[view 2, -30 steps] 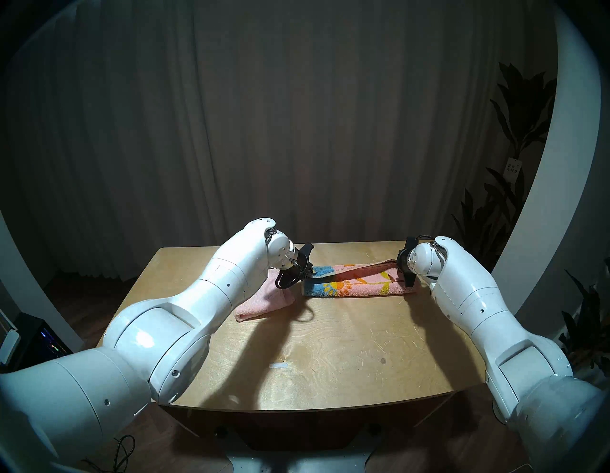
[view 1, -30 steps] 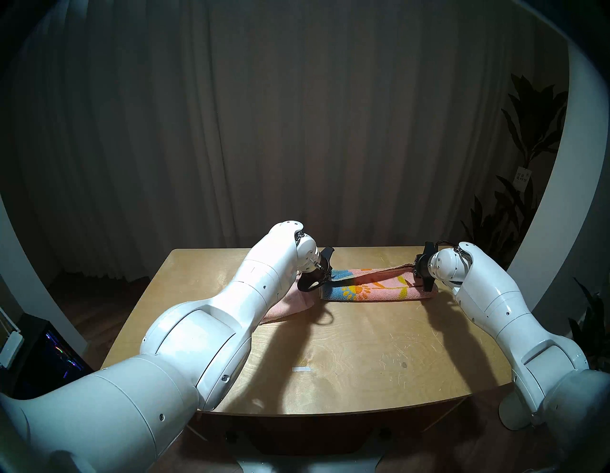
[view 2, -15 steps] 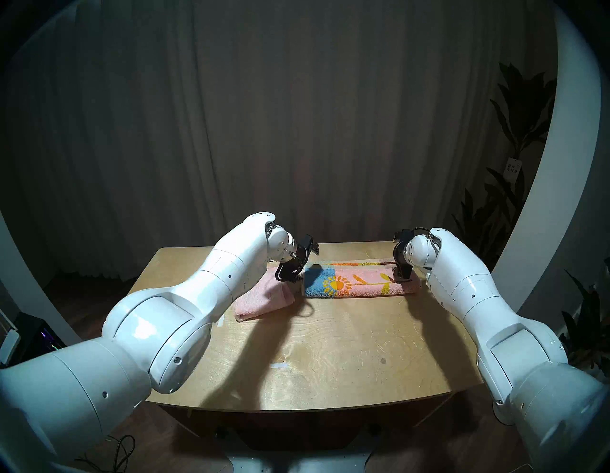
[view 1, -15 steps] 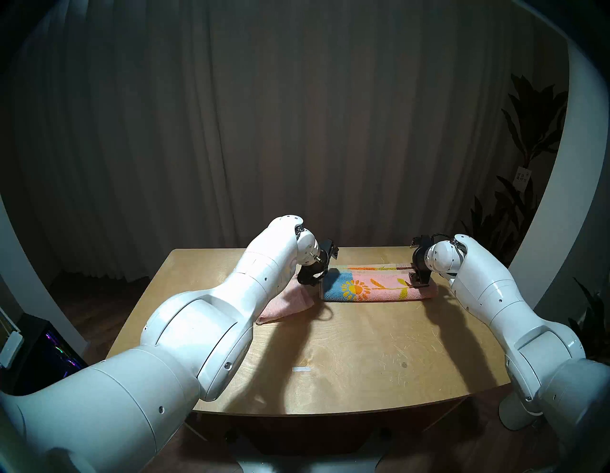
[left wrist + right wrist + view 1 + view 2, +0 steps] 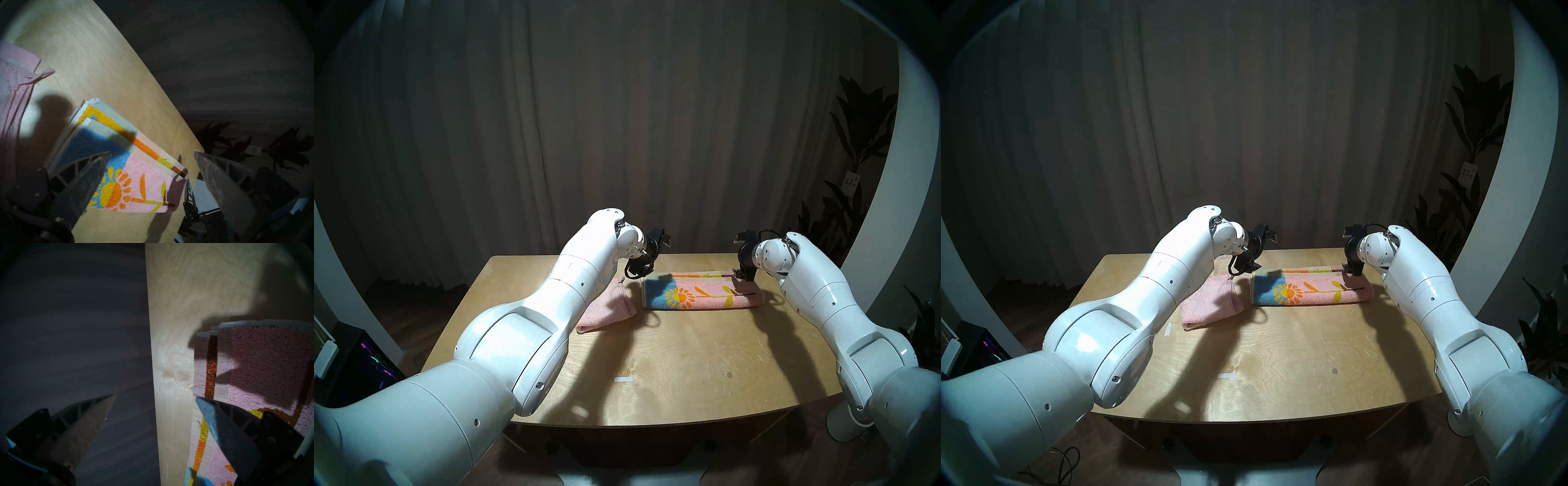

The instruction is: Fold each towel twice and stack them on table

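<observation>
Both black grippers, left point(image 5: 153, 154) and right point(image 5: 155, 398), hung with jaws spread, grasping nothing. The folded pink-and-blue sun-printed terry towel point(image 5: 700, 294) lay flat on the light plywood table point(image 5: 687, 356).

Both white arms reach forward over the table, wrists bent downward. The left gripper point(image 5: 151, 154) has its jaws spread wide with nothing between them. The right gripper point(image 5: 155, 397), level with it off to its right, seems equally wide and empty.

Dim room, table point(image 5: 670, 342) lit from above, long arm shadows cast toward 6 o'clock, fisheye rims darkened, wrist views blurred
</observation>
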Available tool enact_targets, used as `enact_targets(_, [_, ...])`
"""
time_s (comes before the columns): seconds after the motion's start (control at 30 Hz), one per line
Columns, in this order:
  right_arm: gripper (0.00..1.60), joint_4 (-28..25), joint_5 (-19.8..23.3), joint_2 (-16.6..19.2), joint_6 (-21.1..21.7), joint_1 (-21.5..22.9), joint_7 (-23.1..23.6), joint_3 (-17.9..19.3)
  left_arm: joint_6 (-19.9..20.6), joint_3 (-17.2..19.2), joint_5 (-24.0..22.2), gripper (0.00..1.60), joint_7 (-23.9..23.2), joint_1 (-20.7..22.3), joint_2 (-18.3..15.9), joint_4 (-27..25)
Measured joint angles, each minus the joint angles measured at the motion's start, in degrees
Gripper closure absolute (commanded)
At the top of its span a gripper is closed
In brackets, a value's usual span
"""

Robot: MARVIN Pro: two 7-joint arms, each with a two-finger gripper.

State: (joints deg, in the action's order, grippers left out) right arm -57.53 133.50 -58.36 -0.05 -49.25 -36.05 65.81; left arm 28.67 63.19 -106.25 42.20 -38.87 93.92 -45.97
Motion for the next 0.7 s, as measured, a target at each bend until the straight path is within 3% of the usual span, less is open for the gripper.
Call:
enact_targets(0.2, [0.0, -3.9, 1.4, 1.6, 0.9, -2.4, 0.0, 1.0, 1.8, 0.1, -0.4, 0.0, -1.4, -3.5, -2.0, -5.2])
enact_targets(0.7, [0.0, -9.5, 2.5, 4.2, 2.5, -6.2, -0.2, 1.5, 2.9, 3.8, 0.1, 0.0, -3.7, -6.1, -9.3, -11.8])
